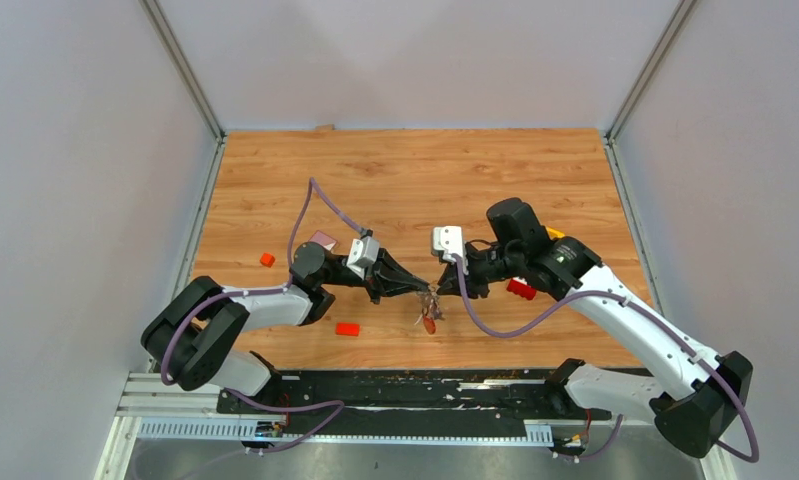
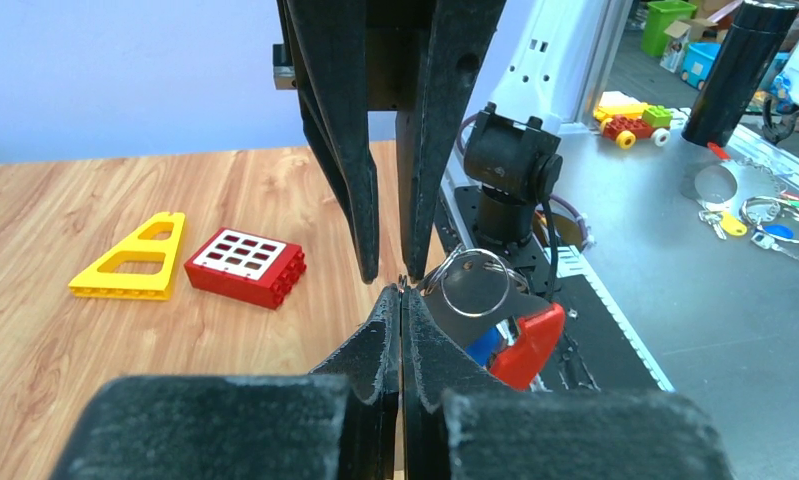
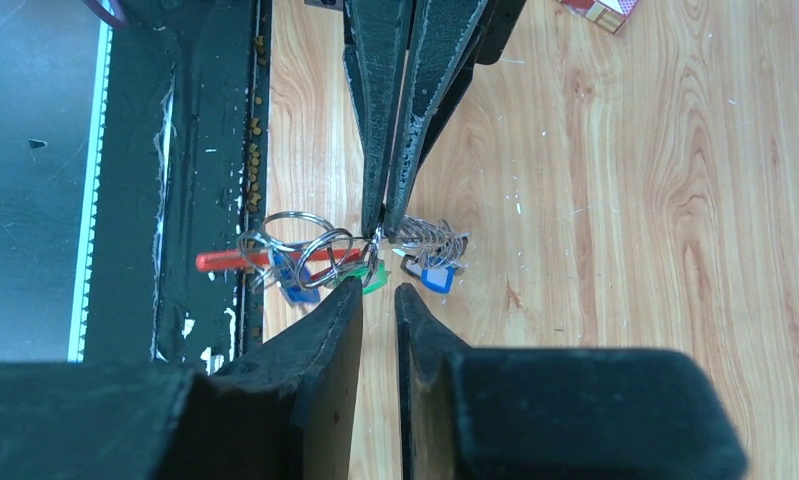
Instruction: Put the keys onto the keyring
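At the keyring [image 3: 230, 261], left gripper [image 3: 380, 225] is clamping its wire; right gripper [image 3: 378, 290], beside, is gaping; only right wrist is showing green-tagged key [image 3: 374, 282].

We see a robotics lab: grey panel walls [image 1: 75, 150] and aluminium framing [image 1: 180, 65] enclose the wooden desk [image 1: 415, 170] (toy bricks [image 2: 630, 118] on a neighbouring bench [image 2: 675, 300]).

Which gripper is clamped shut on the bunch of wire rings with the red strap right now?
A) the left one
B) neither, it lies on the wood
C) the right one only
A: the left gripper has its fingers closed together on the keyring bunch, while the right gripper shows a gap between its fingers.
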Controlling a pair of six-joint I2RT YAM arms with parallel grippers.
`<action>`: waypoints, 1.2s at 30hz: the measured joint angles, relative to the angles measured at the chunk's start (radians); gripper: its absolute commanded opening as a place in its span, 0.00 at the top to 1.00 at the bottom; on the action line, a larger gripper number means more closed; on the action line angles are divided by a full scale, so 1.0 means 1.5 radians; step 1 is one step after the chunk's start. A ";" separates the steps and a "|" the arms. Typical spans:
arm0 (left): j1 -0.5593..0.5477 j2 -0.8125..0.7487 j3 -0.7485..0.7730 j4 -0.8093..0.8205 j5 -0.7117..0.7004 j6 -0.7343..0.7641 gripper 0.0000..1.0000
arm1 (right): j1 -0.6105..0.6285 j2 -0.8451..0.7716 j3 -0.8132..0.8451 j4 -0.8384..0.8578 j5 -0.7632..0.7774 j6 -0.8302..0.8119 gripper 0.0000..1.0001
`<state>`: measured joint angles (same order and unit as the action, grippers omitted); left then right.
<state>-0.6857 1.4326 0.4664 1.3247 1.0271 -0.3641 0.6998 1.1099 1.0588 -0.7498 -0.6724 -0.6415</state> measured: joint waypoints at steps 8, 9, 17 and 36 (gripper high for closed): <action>0.000 0.007 0.000 0.005 -0.001 -0.017 1.00 | -0.005 -0.007 0.001 -0.002 -0.026 -0.001 0.79; 0.000 0.007 0.000 0.006 -0.001 -0.020 1.00 | -0.005 -0.006 0.002 -0.002 -0.030 0.000 0.79; -0.001 0.016 0.000 0.017 -0.005 -0.036 1.00 | -0.005 0.000 0.003 -0.001 -0.042 0.000 0.79; -0.005 0.025 0.000 0.032 -0.014 -0.058 1.00 | -0.005 0.019 0.001 0.020 -0.039 0.008 0.90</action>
<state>-0.6937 1.4696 0.4664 1.3720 1.0058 -0.4507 0.6926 1.1378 1.0603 -0.7193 -0.7315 -0.6292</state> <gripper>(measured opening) 0.006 0.141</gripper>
